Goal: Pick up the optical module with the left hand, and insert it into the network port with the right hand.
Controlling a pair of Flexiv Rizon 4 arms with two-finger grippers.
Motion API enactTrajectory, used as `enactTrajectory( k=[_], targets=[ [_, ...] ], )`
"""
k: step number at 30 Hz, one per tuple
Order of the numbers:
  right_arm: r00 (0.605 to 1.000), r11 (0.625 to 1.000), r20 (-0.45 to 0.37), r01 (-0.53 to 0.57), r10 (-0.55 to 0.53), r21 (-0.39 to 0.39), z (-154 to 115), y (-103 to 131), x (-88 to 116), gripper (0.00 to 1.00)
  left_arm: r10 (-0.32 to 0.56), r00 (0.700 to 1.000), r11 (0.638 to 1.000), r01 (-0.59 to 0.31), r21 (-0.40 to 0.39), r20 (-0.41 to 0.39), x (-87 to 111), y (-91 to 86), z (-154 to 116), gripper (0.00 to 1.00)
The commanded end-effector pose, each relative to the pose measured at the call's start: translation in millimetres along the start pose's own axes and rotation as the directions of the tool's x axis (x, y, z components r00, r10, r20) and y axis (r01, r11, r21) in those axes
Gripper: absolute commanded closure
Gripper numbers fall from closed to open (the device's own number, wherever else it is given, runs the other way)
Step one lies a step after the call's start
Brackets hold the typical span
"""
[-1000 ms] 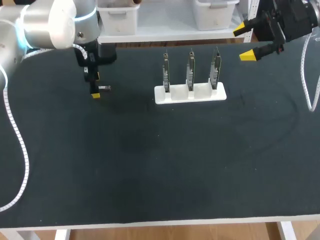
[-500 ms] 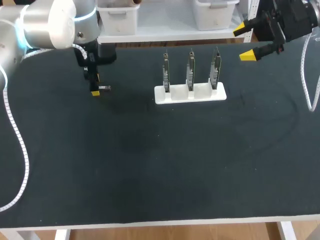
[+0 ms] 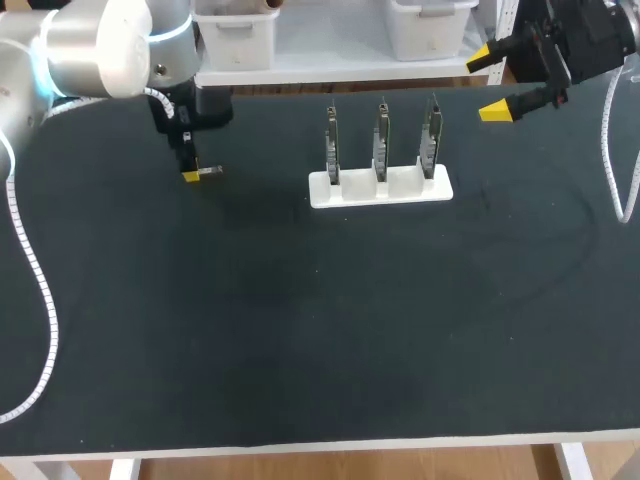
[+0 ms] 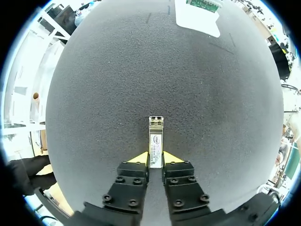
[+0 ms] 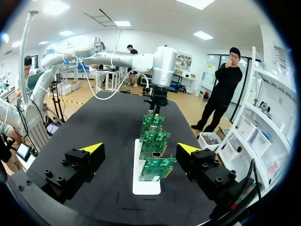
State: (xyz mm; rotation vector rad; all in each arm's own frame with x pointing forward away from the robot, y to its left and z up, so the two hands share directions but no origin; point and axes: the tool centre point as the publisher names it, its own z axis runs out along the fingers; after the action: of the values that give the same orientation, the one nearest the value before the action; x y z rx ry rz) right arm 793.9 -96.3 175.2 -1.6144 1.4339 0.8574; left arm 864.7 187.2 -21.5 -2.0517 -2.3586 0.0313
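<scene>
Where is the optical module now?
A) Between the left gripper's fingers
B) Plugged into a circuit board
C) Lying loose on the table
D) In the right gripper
A: the left gripper clamps the optical module by its near end, a yellow tip on each side.

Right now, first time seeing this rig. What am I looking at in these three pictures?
Two robot arms work at a black table. The wide picture comes from a fixed camera above and behind them; each round one comes from a camera on one arm's wrist. The left tool is closed on the optical module, a small metal stick. The right tool hangs open and empty over the table's far right corner. Mid-table stands a white holder with three upright circuit boards.
</scene>
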Motion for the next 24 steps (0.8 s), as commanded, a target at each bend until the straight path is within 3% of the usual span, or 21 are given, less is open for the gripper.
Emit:
enactTrajectory(
  k=[1,11,14,24],
  targets=[
    [1.0,1.0,-0.002,0.0,0.0,0.003,0,2,-1,0.0,0.004,1.0,0.94,-0.002,0.34,-0.006,-1.9,8.2,1,1.0],
    [1.0,1.0,-0.002,0.0,0.0,0.003,0,2,-1,0.0,0.004,1.0,0.94,-0.002,0.34,-0.006,-1.9,8.2,1,1.0],
    [1.0,1.0,-0.002,0.0,0.0,0.003,0,2,-1,0.0,-0.008,0.994,0.952,-0.027,0.305,0.112,-10.4,8.6,-11,1.0],
    [1.0,1.0,-0.002,0.0,0.0,0.003,0,2,-1,0.0,0.015,0.98,0.982,-0.052,0.184,0.199,-22.1,6.7,-59,1.0]
  ],
)
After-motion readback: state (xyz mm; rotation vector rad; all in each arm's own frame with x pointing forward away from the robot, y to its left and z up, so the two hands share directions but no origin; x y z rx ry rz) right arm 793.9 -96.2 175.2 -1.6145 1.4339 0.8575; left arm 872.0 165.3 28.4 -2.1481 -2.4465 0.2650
